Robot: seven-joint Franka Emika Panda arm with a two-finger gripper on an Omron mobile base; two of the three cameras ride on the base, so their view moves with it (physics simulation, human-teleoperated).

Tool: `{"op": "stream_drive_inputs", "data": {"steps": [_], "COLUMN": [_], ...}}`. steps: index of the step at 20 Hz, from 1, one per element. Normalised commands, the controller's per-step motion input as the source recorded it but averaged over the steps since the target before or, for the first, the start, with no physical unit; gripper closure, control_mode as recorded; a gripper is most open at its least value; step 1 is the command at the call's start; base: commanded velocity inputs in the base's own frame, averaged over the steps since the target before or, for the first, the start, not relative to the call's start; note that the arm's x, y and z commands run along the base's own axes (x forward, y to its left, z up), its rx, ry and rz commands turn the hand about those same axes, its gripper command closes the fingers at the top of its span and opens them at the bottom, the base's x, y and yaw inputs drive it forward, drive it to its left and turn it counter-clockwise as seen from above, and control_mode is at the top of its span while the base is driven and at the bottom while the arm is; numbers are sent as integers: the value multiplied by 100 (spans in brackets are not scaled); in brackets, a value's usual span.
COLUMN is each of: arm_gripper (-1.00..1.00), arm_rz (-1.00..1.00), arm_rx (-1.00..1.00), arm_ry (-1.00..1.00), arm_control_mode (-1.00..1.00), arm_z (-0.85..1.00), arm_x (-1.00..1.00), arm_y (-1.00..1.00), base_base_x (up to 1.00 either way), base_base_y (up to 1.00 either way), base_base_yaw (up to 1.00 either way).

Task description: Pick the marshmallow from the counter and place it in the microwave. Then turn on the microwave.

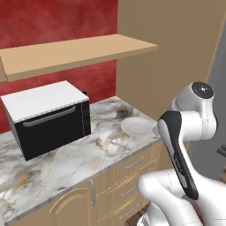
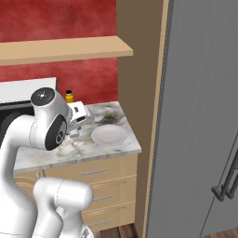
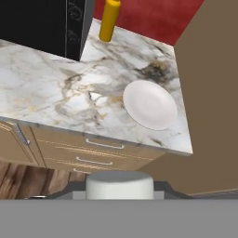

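Firstly, the left base view: one counter [image 1: 79, 159] of white-grey marbled stone runs across, with three light tan drawers and one arched cabinet door below it, each with a silver handle. One boxy black oven with a flat white top [image 1: 48, 119] stands on the counter's back left part. One round, smooth white plate [image 1: 137, 126] lies near the counter's right end. One plain wooden shelf [image 1: 79, 50] hangs above, on a mottled red wall.

Next, the right base view: the gripper [image 2: 74, 134] hangs over the counter, just left of the plate, near the middle of the stone top. Its jaws are too small and shaded here, so I cannot tell whether they are apart or closed, or whether they hold anything. One yellow bottle [image 2: 69, 96] with a dark cap stands at the counter's back edge. One tall, flat grey appliance door [image 2: 204, 116] rises on the right.

Lastly, the hand view: one tiny pale fleck [image 3: 95, 96] lies on the stone just left of the plate, towards the front edge. It is only part of the veining; the marshmallow is the white piece held between the gripper's fingers. The yellow bottle is cylindrical, beside the black oven's corner.
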Motion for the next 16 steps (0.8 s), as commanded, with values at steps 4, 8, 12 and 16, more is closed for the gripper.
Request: {"op": "stream_drive_inputs", "data": {"steps": [4,8,12,16], "arm_gripper": [100,100,100,100], "arm_rz": [0,0,0,0], "arm_rx": [0,0,0,0], "arm_ry": [0,0,0,0], "arm_control_mode": [100,100,100,100], "arm_z": [0,0,0,0], "arm_x": [0,0,0,0], "arm_y": [0,0,0,0], "base_base_x": [-27,-36,-48,-47], "base_base_y": [-1,-6,-14,-25], "base_base_yaw": [0,0,-2,-5]}}
